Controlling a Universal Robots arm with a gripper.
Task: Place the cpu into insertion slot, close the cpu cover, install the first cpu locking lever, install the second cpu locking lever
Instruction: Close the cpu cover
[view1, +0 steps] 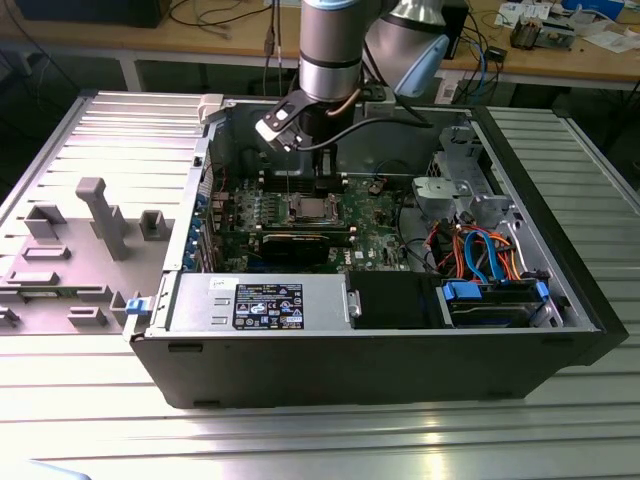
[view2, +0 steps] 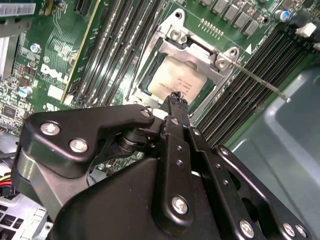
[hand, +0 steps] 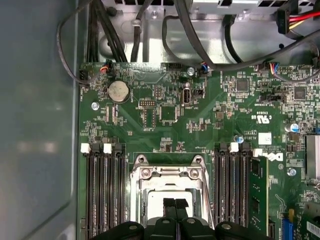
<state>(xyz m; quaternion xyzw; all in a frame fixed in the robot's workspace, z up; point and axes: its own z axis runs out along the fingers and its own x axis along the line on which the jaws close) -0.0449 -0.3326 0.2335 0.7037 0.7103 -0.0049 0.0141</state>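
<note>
The cpu is dull pale metal, the cpu cover bright silver, the pincer matt black.

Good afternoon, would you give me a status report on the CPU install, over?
Gripper shut, empty, poised over the cpu. Cpu lies flat inside the cpu cover window. One locking lever sticks out unlatched. Nothing in the way.

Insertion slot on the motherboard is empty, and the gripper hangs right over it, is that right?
Not empty: the second wrist view shows the cpu already seated in the insertion slot, its grey top facing up. The gripper does hang right over it.
</note>
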